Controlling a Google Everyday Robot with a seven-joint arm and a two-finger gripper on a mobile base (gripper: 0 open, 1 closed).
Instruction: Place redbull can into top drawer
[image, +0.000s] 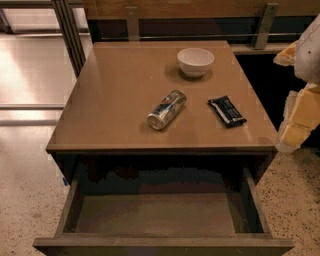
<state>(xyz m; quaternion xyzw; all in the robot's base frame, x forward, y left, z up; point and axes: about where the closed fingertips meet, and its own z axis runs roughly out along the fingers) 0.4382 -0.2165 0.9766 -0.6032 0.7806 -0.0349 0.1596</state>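
At the right edge of view, beside the table (115, 100) and off its top, stood the arm: a white upper segment with pale yellow blocks below it, partly cut off by the frame. Gripper (296, 122): the lower yellow part, about level with the table's right rim, just outside it and apart from every item; it was fully open. Can (166, 109): lying on its side near the middle of the top, set diagonally, its shiny round end turned to the front-left and its other end to the back-right, with bare wood all round it. Packet (227, 111): flat and black, to the right of the can and apart from it, near the right edge and the nearest item to the gripper. Bowl (195, 61): white, upright, behind the can toward the back edge. Drawer (160, 215): pulled out below the table's front edge toward the camera, its flat bottom showing between dark walls, its rear part in shadow under the overhanging top. Left half of the top: open wood. Floor (25, 200): speckled, showing on both sides of the drawer.
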